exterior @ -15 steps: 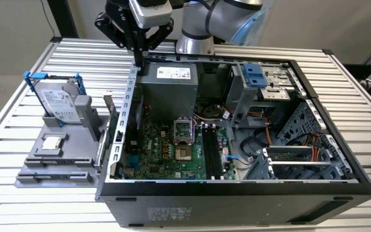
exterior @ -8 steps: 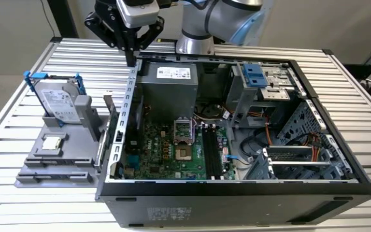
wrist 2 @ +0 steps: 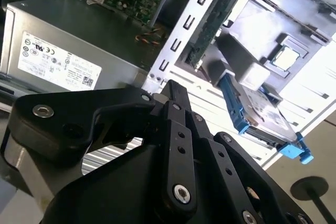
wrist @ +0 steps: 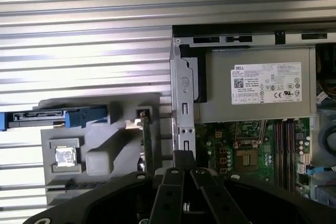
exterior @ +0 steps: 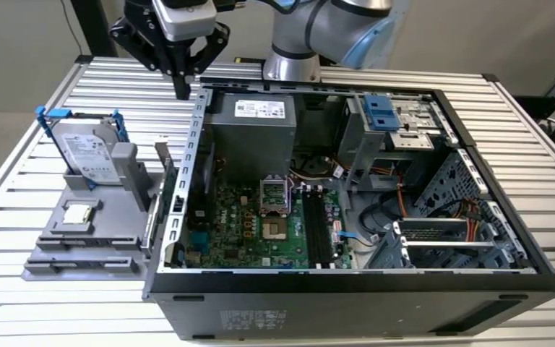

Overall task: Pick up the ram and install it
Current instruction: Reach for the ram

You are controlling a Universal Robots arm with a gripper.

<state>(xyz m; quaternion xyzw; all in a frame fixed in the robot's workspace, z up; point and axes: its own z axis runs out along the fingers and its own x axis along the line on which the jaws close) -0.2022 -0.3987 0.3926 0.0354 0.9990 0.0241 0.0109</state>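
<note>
The expansion card is a thin blue-green board standing on edge in a grey holder [exterior: 84,238] beside the open computer case [exterior: 355,289], at the exterior view's left. It also shows as a long green strip, the expansion card, in the second wrist view. My gripper [exterior: 181,88] hangs above the table by the case's back corner, behind the holder and well above the expansion card. Its black fingers [wrist 2: 173,103] are pressed together with nothing between them. The black memory slots [exterior: 316,231] lie on the green motherboard inside the case.
On the holder, a silver hard drive [exterior: 89,155] with blue rails stands upright and a small square processor chip [exterior: 80,213] lies flat. Inside the case are a grey power supply [exterior: 254,134], a drive cage [exterior: 393,119] and loose cables [exterior: 393,210]. The table is ribbed metal.
</note>
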